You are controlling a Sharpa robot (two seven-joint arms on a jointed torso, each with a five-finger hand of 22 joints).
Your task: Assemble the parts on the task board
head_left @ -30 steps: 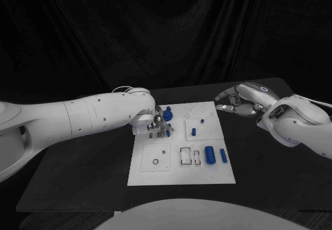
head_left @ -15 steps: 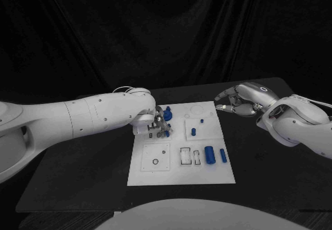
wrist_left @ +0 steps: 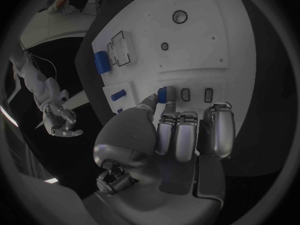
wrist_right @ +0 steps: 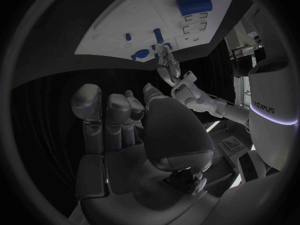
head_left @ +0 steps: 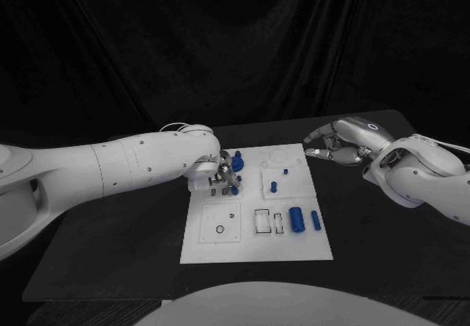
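Blue part (wrist_left: 162, 94) stands upright, pinched by left hand (head_left: 223, 178).

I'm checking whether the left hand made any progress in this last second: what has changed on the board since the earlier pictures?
Almost nothing visibly changed. The left hand stays at the task board, its fingertips pinching a small blue part at the row of slots. The right hand stays curled and holding nothing off the board's far right corner. The other blue parts lie where they were.

One legible mark: "edi-ys"-like lettering, only partly readable, on my white body shell (wrist_right: 269, 92) in the right wrist view. Nothing readable elsewhere.
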